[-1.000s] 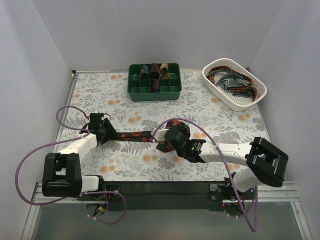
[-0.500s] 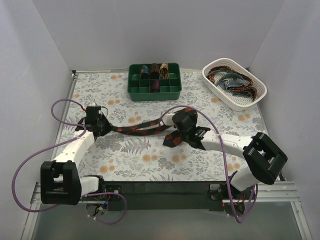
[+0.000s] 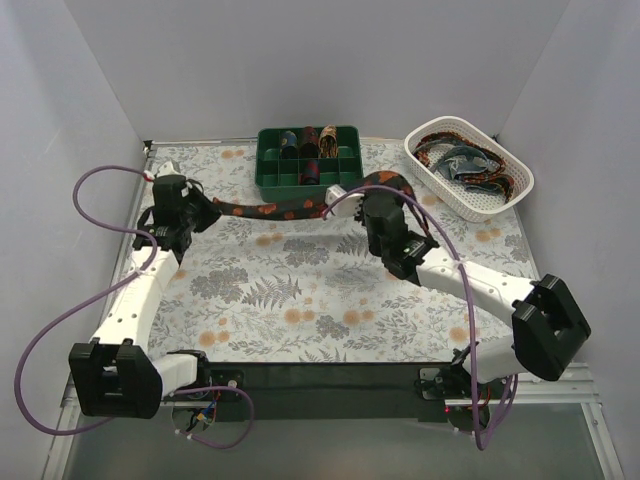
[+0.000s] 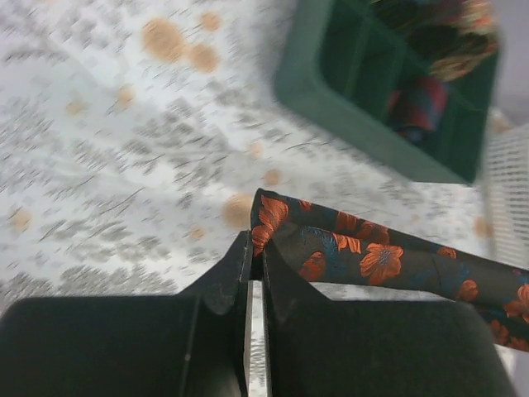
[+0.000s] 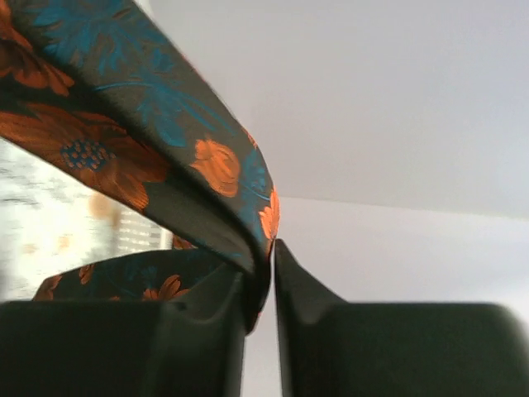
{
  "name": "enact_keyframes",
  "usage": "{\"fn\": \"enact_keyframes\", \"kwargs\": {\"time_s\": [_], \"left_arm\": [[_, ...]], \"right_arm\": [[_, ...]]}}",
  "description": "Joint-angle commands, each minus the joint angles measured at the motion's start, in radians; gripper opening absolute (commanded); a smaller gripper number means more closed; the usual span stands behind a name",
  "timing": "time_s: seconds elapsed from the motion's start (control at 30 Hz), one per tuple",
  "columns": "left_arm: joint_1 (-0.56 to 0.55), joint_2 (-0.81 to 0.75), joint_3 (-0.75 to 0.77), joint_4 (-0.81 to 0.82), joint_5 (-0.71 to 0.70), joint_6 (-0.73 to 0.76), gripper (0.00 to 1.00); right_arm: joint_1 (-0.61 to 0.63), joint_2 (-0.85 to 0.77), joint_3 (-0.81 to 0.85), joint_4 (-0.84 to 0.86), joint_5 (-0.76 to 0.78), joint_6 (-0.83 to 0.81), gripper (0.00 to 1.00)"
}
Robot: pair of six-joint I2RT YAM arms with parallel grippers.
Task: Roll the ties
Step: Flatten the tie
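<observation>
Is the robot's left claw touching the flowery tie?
Touching. The left wrist view shows the left gripper shut tight on the end of the flowery tie, with the cloth pinched right at its tip.

One stretched tie (image 3: pixel 280 210); four rolled ties (image 3: pixel 309 140) showing in one green tray (image 3: pixel 308 192); one white basket (image 3: pixel 436 184) — its tangled ties (image 3: pixel 465 165) too heaped to count; two pincers — left pincer (image 4: pixel 255 252), right pincer (image 5: pixel 260 273).
</observation>
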Motion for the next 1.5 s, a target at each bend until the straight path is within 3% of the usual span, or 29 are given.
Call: {"fn": "enact_keyframes", "kwargs": {"time_s": [0.0, 0.03, 0.23, 0.37, 0.47, 0.6, 0.77, 1.03, 1.23, 1.47], "left_arm": [[0.000, -0.048, -0.110, -0.056, -0.160, 0.012, 0.00], [0.000, -0.054, -0.155, -0.051, -0.180, 0.015, 0.00], [0.000, -0.099, -0.234, -0.062, -0.339, 0.029, 0.00], [0.000, -0.111, -0.253, -0.068, -0.413, 0.040, 0.00], [0.000, -0.119, -0.269, -0.060, -0.426, 0.043, 0.00], [0.000, -0.137, -0.308, -0.056, -0.424, 0.041, 0.00], [0.000, -0.174, -0.340, -0.060, -0.417, 0.032, 0.00], [-0.006, -0.183, -0.339, -0.062, -0.401, 0.035, 0.00], [-0.008, -0.178, -0.329, -0.060, -0.384, 0.038, 0.00], [-0.008, -0.142, -0.296, -0.072, -0.337, 0.035, 0.00]], "right_arm": [[0.066, 0.055, -0.070, -0.063, -0.036, 0.122, 0.24], [0.100, 0.068, -0.067, -0.104, -0.047, 0.210, 0.30], [0.217, 0.138, 0.012, -0.402, -0.170, 0.571, 0.41], [0.212, 0.077, 0.069, -0.517, -0.341, 0.894, 0.59], [0.151, 0.013, 0.056, -0.548, -0.443, 1.085, 0.66], [-0.025, -0.068, -0.029, -0.552, -0.632, 1.333, 0.71], [-0.165, -0.147, -0.130, -0.536, -0.713, 1.568, 0.65], [-0.403, -0.136, -0.291, -0.417, -0.843, 1.868, 0.50], [-0.473, -0.052, -0.319, -0.365, -0.836, 1.922, 0.49], [-0.573, 0.172, -0.250, -0.315, -0.859, 1.891, 0.49]]}}
